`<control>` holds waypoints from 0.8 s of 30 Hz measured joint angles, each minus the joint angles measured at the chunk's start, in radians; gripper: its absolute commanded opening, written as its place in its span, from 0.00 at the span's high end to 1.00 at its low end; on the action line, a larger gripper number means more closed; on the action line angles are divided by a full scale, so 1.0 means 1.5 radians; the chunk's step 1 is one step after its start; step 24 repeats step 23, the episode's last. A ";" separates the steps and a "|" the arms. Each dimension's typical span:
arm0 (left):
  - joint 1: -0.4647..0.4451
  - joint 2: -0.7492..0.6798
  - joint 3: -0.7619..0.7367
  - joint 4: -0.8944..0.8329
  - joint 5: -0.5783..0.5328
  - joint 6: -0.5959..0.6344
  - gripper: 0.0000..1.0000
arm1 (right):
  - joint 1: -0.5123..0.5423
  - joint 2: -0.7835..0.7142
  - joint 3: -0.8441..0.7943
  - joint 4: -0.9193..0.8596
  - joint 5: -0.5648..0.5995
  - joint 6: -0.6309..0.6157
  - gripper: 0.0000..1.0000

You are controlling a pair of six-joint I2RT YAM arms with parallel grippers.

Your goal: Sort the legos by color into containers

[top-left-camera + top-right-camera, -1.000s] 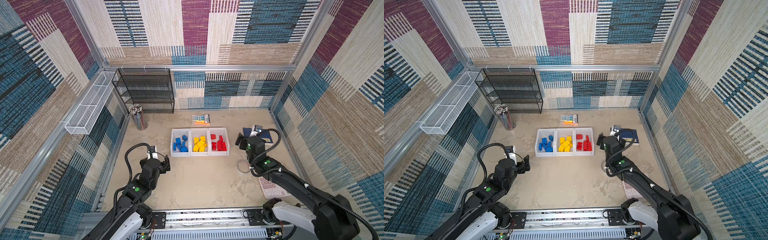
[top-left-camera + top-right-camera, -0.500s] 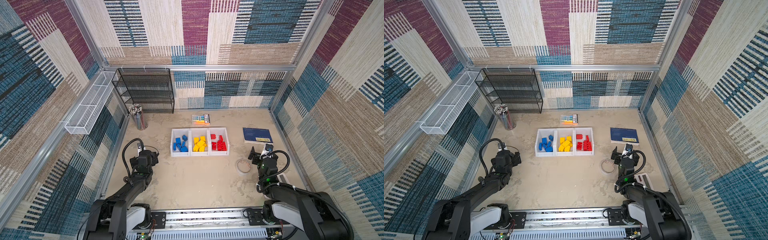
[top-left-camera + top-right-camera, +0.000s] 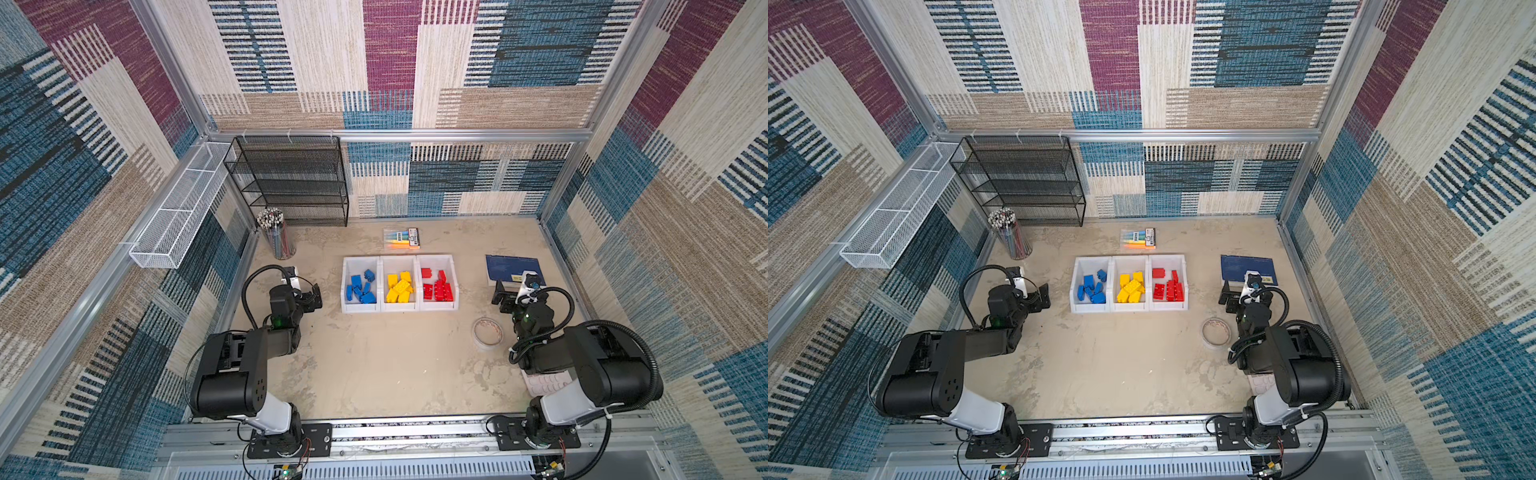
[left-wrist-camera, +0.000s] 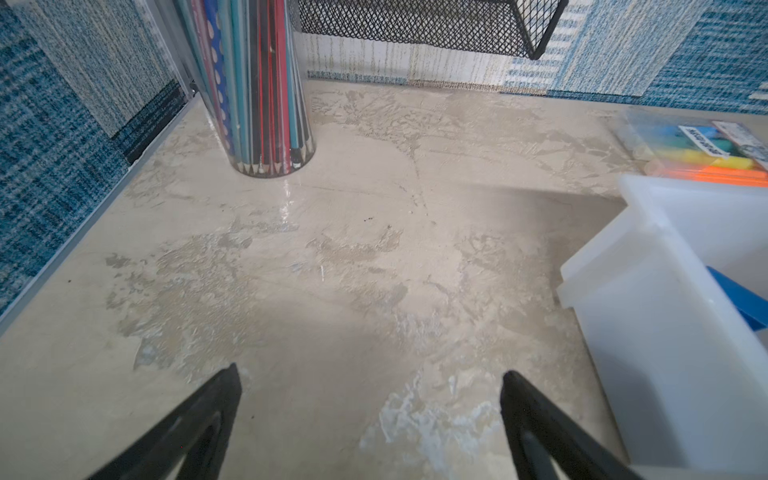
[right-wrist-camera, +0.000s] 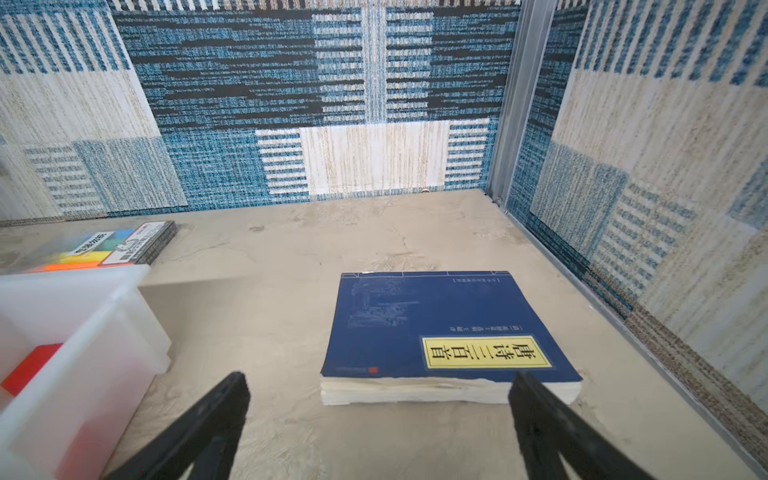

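- Left gripper [image 4: 370,374] is released, jaws spread wide over bare tabletop [image 4: 374,270], just left of the containers [image 3: 399,308].
- Right gripper [image 5: 380,376] is likewise released and grasps nothing. It sits low at the near edge of a blue book [image 5: 436,324], to the right of the containers.
- In both top views the containers stand mid-table, with blue legos [image 3: 360,286] in the left one, yellow legos [image 3: 400,286] in the middle and red legos [image 3: 436,286] in the right.
- Highlighter pack [image 3: 402,238] lies just behind the containers, and a pencil cup [image 3: 278,232] stands near the black mesh rack [image 3: 291,178].
- Tape roll [image 3: 487,331] lies flat beside the right arm.
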 measured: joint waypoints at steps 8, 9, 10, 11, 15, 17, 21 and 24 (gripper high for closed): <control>-0.003 0.000 -0.004 0.001 0.019 0.008 0.00 | -0.001 -0.002 -0.001 0.014 -0.012 0.000 0.00; -0.003 0.000 -0.004 0.002 0.019 0.008 0.00 | -0.001 -0.002 -0.001 0.015 -0.012 0.000 0.00; -0.003 0.000 -0.004 0.002 0.020 0.008 0.00 | -0.001 -0.002 -0.001 0.016 -0.012 0.000 0.01; -0.003 0.000 -0.005 0.002 0.021 0.008 0.00 | -0.001 -0.002 -0.001 0.016 -0.012 0.000 0.00; -0.003 0.000 -0.005 0.003 0.029 0.008 0.00 | -0.001 -0.002 -0.001 0.016 -0.012 0.000 0.00; -0.003 0.000 -0.005 0.003 0.029 0.008 0.00 | -0.001 -0.001 0.001 0.016 -0.012 0.000 0.00; -0.003 -0.001 -0.005 0.003 0.029 0.008 0.00 | -0.009 0.003 0.012 0.009 -0.025 0.001 0.00; -0.003 -0.001 -0.005 0.003 0.029 0.008 0.00 | -0.009 0.001 0.007 0.009 -0.030 0.001 0.00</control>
